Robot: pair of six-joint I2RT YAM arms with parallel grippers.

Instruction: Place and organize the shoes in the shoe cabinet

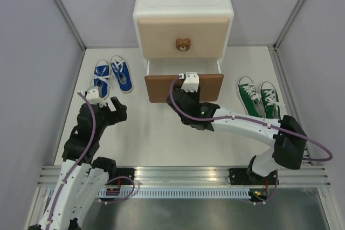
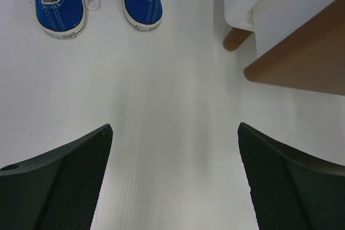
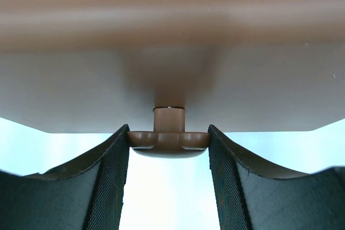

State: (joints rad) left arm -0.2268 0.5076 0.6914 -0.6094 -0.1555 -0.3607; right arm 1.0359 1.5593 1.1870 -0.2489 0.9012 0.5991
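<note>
Right gripper is clamping the knob on the brown drawer, which is sticking partly out of the shoe cabinet. Left gripper is hanging spread open over the table. Blue shoes are sitting left of the cabinet, green shoes right.

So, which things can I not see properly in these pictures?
Lower knob: in the top view the right gripper covers it; the right wrist view shows only its edge, not its face.
Blue shoes: the left wrist view cuts off their fronts at the top edge.
Lower drawer inside: top view shows only a narrow strip; contents cannot be told.
</note>
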